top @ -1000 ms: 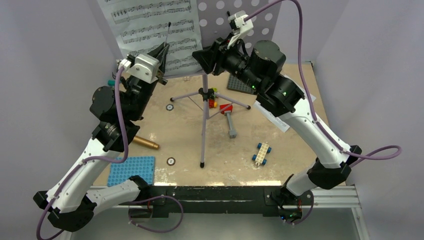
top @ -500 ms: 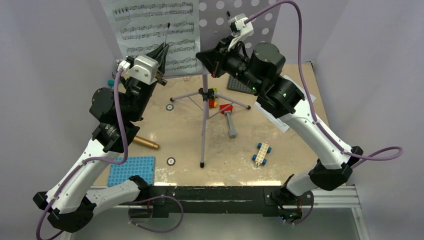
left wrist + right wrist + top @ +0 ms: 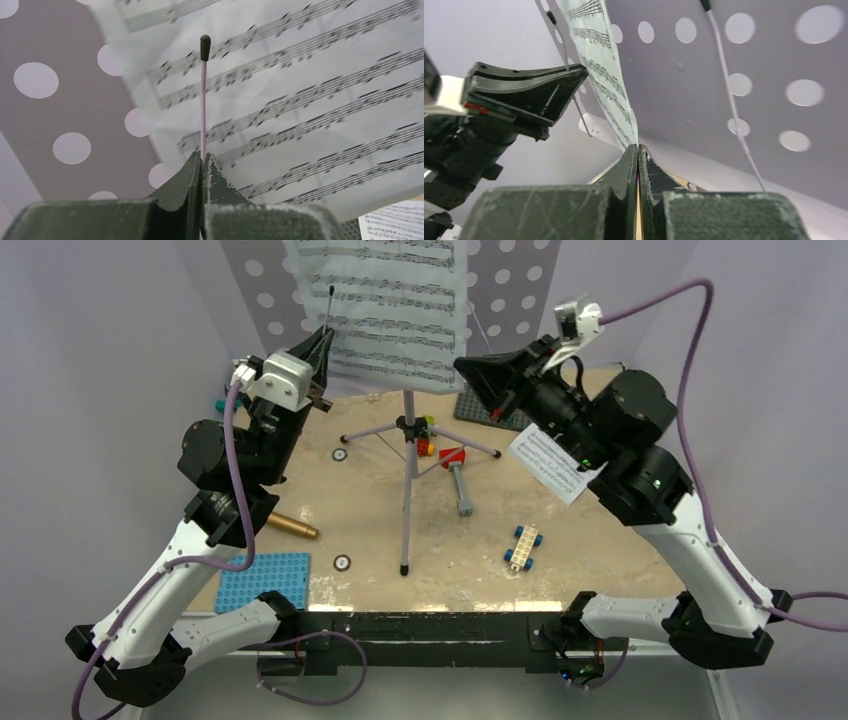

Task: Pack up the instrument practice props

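The lavender tripod music stand (image 3: 407, 490) stands mid-table, its perforated desk (image 3: 520, 280) at the top. A white sheet-music page (image 3: 385, 310) lies against the desk. My left gripper (image 3: 322, 342) is shut on the desk's thin lavender page-holder wire (image 3: 203, 100), black-tipped, in front of the page (image 3: 310, 95). My right gripper (image 3: 472, 370) is shut on the page's lower right edge (image 3: 616, 100), jaws (image 3: 638, 148) closed. A second page (image 3: 548, 462) lies on the table at right. The gold microphone (image 3: 290, 527) lies at left. The black mic stand is out of view.
A red-headed toy hammer (image 3: 457, 468) and coloured bricks (image 3: 427, 436) lie by the stand's legs. A brick car (image 3: 522, 546) sits front right, a blue baseplate (image 3: 262, 578) front left, a grey baseplate (image 3: 482, 410) at the back. Walls enclose three sides.
My right arm has swung to the right with the page's edge in its grip, sliding the page rightwards across the desk. My left gripper stays shut on the wire.
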